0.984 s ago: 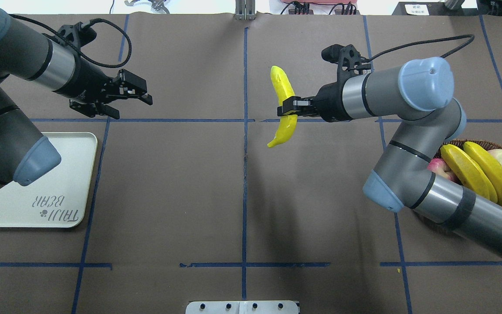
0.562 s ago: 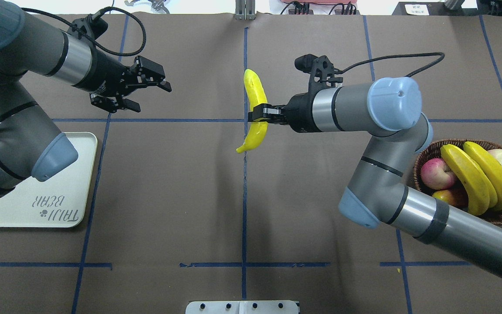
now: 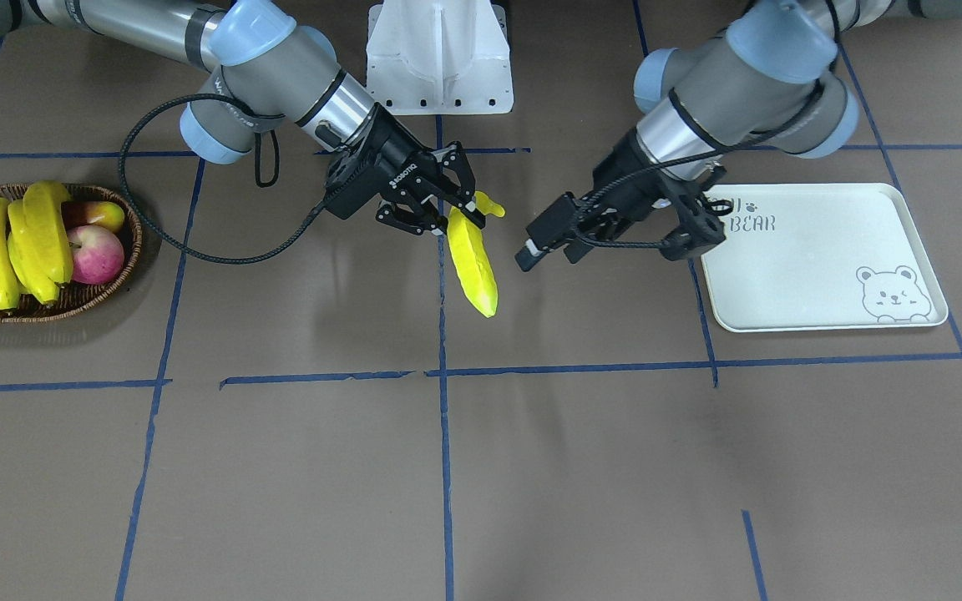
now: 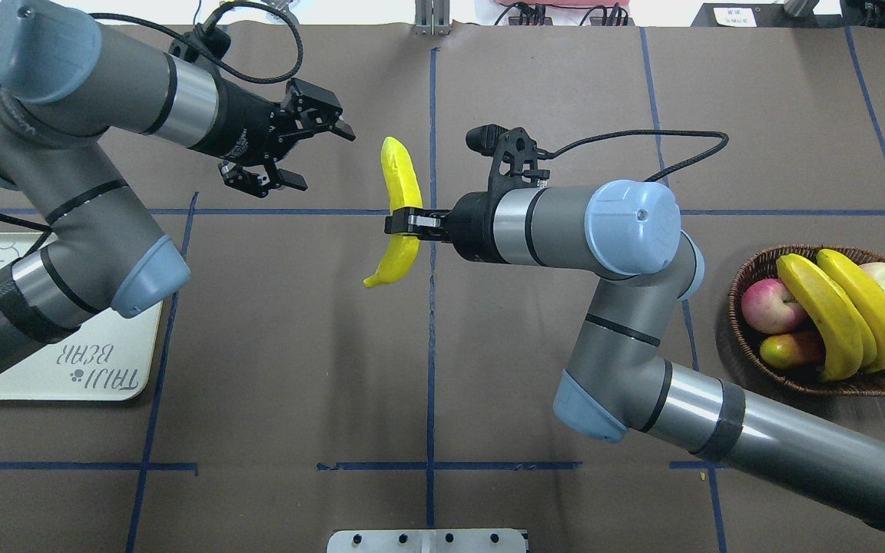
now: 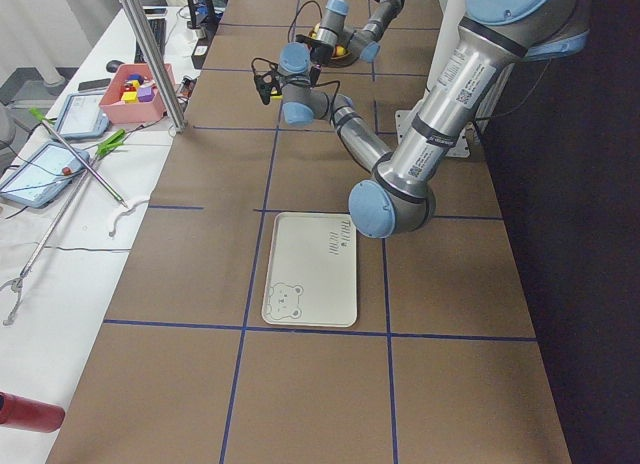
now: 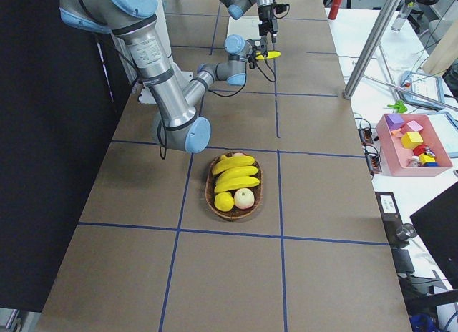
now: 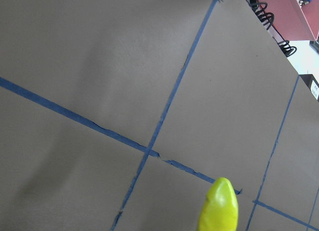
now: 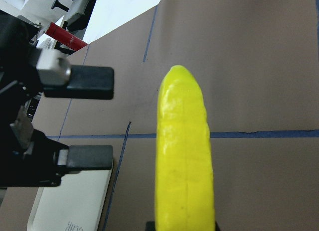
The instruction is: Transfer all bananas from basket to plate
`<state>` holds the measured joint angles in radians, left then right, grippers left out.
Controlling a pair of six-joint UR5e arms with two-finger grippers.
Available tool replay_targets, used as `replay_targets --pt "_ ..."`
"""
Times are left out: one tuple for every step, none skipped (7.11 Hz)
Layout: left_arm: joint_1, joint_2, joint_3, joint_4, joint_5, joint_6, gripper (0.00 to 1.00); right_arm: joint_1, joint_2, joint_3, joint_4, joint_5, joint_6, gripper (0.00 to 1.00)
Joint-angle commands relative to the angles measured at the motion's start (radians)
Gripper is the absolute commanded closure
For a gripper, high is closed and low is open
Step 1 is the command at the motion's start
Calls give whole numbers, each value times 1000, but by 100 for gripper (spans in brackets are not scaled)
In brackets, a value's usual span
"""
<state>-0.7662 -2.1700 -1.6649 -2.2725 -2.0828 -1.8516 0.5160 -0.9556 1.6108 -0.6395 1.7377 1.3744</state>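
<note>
While the right gripper (image 4: 401, 223) is clamped on one banana (image 4: 399, 173) at approx. mid-length, that banana hangs clear of the tabletop (image 4: 296, 346), just left of the centre blue tape line (image 4: 432, 369). Banana axis runs roughly near-to-far; the blunt end points far, the tapered tip points near and left. The left gripper (image 4: 327, 161) hovers just left of the banana's far end with jaws spread wide, holding nothing and not touching the fruit. In the right wrist view the banana (image 8: 183, 156) extends fwd from the gripper, w/ both left-gripper fingers (image 8: 84, 82) visible at left, one above the other. In the left wrist view only the banana tip (image 7: 219, 206) shows, at the bottom edge. The plate (image 4: 43, 380) lies flat at the left edge of the tabletop, partly covered by the left arm. The basket (image 4: 834, 384) sits at the right edge, well apart from both grippers. Other bananas (image 4: 826, 315) lie side by side across the basket, resting on an apple (image 4: 763, 305) and other fruit.
</note>
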Motion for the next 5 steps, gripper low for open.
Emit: replay_targets --pt "62 -17 2 4 79 -20 0 -5 3 0 0 -4 0 98" --pt "65 -22 11 4 81 -20 1 -7 3 0 1 -4 0 97" --pt "65 -25 26 1 82 -20 8 -8 5 1 1 -4 0 97" --pt "65 -34 36 1 82 -20 13 -13 3 3 1 -4 -1 97" --pt "65 -42 52 -1 82 -20 18 -14 5 6 1 -4 -1 97"
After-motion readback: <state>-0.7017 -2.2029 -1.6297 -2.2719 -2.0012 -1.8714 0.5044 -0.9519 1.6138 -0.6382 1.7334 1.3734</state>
